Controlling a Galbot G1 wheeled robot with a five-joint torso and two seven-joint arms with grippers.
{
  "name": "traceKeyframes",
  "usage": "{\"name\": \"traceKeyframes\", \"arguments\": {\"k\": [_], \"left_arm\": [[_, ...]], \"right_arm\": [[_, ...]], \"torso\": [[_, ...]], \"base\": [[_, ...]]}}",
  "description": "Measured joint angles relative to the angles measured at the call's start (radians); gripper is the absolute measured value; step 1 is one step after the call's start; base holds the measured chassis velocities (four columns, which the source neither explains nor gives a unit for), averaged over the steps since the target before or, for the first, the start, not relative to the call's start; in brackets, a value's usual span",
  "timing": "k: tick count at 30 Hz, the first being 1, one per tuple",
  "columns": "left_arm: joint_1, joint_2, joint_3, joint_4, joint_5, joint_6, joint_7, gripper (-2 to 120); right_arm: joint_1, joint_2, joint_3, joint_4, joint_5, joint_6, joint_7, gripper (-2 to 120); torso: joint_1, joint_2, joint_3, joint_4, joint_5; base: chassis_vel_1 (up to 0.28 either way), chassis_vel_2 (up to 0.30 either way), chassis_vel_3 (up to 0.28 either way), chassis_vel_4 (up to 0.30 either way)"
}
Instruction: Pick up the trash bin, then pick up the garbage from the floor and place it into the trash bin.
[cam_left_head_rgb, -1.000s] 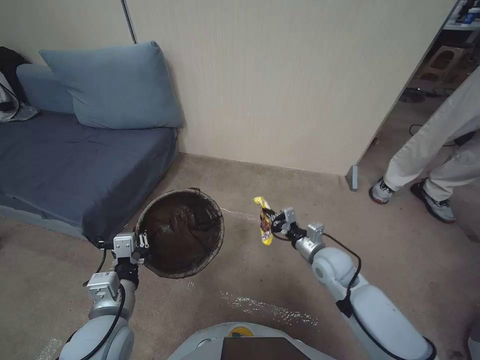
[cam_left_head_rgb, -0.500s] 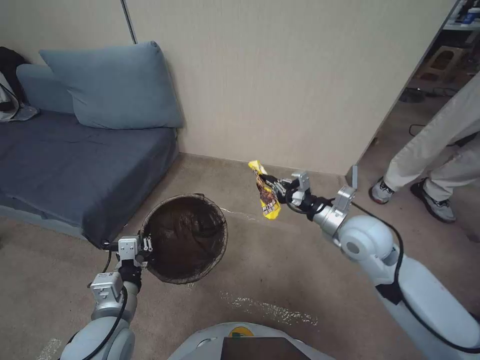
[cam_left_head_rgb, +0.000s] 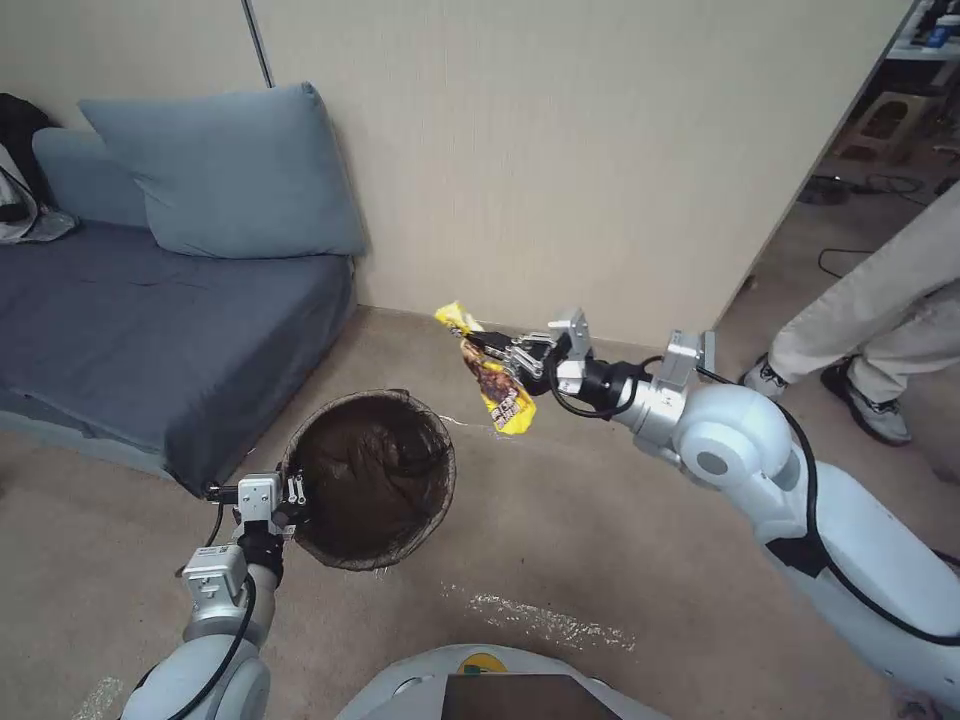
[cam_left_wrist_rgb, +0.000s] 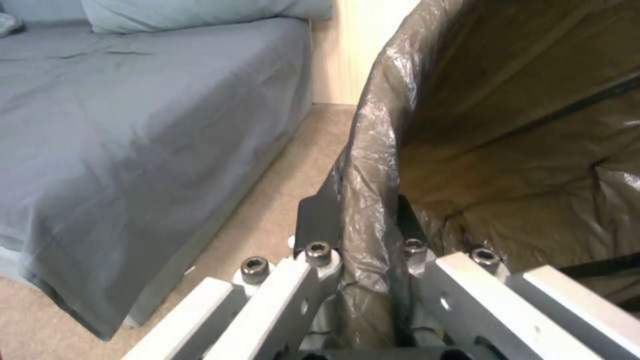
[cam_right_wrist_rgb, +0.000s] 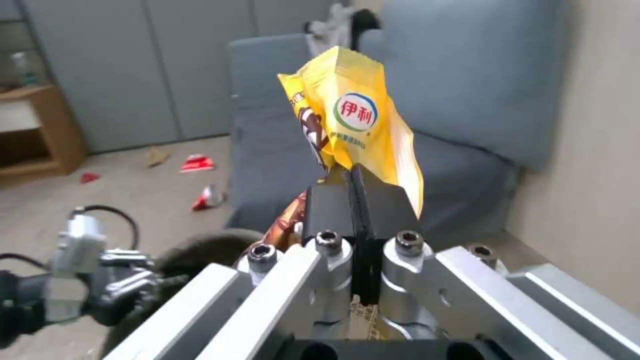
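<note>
Two claws | left claw (cam_left_head_rgb: 291, 497) pinching trash bin (cam_left_head_rgb: 372, 478) rim | right claw (cam_left_head_rgb: 492, 347) outstretched, clamping yellow wrapper (cam_left_head_rgb: 487, 372)

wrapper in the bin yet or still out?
Out. The yellow snack wrapper hangs pinched in the right tool, in the air beside the trash bin, not over its opening. The left tool grips the bin's rim.

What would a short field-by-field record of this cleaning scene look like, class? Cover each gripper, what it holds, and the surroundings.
left gripper: shut on the rim of the trash bin, holding it above the carpet
right gripper: shut on the yellow snack wrapper, in the air beyond the bin, not over its opening
bin lining: dark brown bag
nearby: blue sofa on the robot's left, beige wall ahead
</note>
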Motion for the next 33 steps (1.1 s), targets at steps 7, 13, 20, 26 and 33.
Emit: {"name": "traceKeyframes", "arguments": {"k": [7, 13, 20, 26, 33], "left_arm": [[-0.003, -0.004, 0.002, 0.001, 0.004, 0.0, 0.002, 0], [-0.004, -0.008, -0.002, -0.001, 0.005, 0.0, 0.005, 0], [-0.006, -0.008, 0.001, -0.002, 0.006, 0.001, 0.009, 0], [-0.007, -0.009, 0.001, -0.003, 0.007, 0.001, 0.011, 0], [-0.006, -0.012, 0.002, -0.004, 0.007, 0.002, 0.013, 0]], "right_arm": [[0.137, 0.04, -0.177, -0.016, -0.003, -0.016, 0.029, 0], [0.209, 0.087, -0.308, -0.021, -0.01, -0.038, 0.079, 0], [0.238, 0.11, -0.388, -0.031, -0.036, -0.056, 0.152, 0], [0.241, 0.121, -0.421, -0.032, -0.043, -0.065, 0.192, 0], [0.221, 0.151, -0.44, -0.051, -0.077, -0.085, 0.186, 4]], "torso": [[0.0, 0.0, 0.0, 0.0, -0.0001], [0.0, 0.0, 0.0, 0.0001, -0.0002], [0.0, 0.0, 0.0, -0.0001, 0.0], [0.0, 0.0, 0.0, -0.0001, -0.0001], [0.0, 0.0, 0.0, -0.0001, 0.0]], "base": [[0.0, 0.0, 0.0, 0.0], [0.0, 0.0, 0.0, 0.0], [0.0, 0.0, 0.0, 0.0], [0.0, 0.0, 0.0, 0.0], [0.0, 0.0, 0.0, 0.0]]}}
